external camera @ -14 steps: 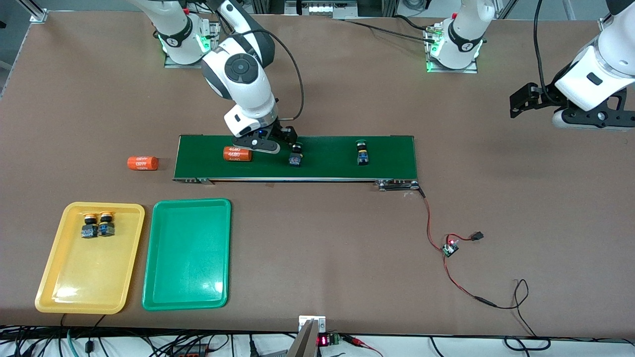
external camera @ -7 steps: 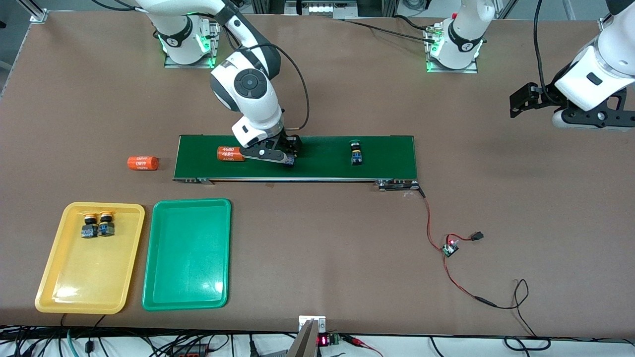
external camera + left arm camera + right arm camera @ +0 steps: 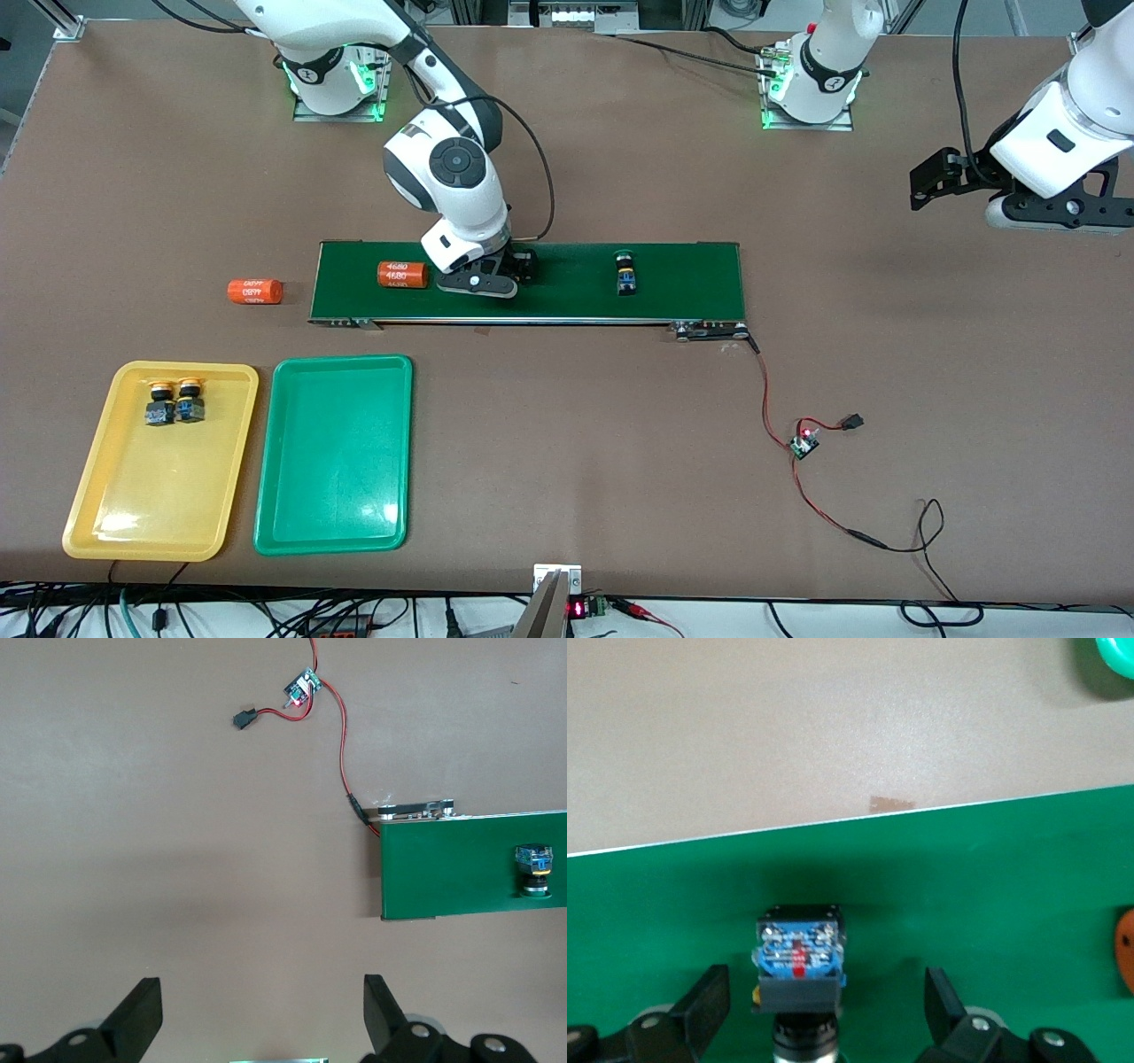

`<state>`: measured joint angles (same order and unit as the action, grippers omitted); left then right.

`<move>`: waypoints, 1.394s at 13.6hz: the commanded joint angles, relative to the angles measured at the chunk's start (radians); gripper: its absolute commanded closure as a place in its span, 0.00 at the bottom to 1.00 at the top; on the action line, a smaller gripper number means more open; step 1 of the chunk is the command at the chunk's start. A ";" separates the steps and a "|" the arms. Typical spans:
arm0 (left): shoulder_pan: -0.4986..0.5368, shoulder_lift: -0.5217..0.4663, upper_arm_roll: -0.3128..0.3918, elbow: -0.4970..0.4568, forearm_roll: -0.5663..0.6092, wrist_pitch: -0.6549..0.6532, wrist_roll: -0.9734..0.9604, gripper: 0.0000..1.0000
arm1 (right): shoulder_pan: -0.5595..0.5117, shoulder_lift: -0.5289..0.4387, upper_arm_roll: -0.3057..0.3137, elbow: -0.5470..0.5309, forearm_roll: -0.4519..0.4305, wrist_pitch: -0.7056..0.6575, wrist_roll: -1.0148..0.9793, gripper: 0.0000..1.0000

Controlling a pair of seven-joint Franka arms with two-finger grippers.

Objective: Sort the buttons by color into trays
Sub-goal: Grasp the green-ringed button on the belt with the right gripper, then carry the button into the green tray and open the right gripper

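My right gripper (image 3: 505,276) (image 3: 826,994) is low over the dark green belt (image 3: 691,283), open. A black-and-blue button (image 3: 799,958) lies between its fingers (image 3: 709,1003), with a gap on each side; its cap colour does not show. A green-capped button (image 3: 626,273) (image 3: 534,870) lies on the belt nearer the left arm's end. Two yellow-capped buttons (image 3: 174,401) sit in the yellow tray (image 3: 133,505). Beside it is the green tray (image 3: 335,461), with nothing in it. My left gripper (image 3: 932,182) (image 3: 261,994) waits open above bare table at the left arm's end.
One orange cylinder (image 3: 403,274) (image 3: 1125,950) lies on the belt beside my right gripper. Another orange cylinder (image 3: 254,291) lies on the table off the belt's end. A small circuit board (image 3: 804,443) (image 3: 299,688) with red wires lies nearer the front camera than the belt's other end.
My right gripper has come down around the button. The belt's cylinder and both its buttons have drifted toward the right arm's end. The left arm has not moved.
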<state>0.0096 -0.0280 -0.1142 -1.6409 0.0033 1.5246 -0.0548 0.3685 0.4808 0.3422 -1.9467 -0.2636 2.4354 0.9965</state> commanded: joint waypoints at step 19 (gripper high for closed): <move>0.000 0.014 -0.001 0.029 0.009 -0.021 0.019 0.00 | -0.236 0.110 -0.290 0.305 0.089 -0.179 -0.857 1.00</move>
<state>0.0100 -0.0280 -0.1132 -1.6409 0.0033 1.5246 -0.0532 0.1744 0.5231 0.0509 -1.6934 -0.1832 2.2434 0.2276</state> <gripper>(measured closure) 0.000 0.595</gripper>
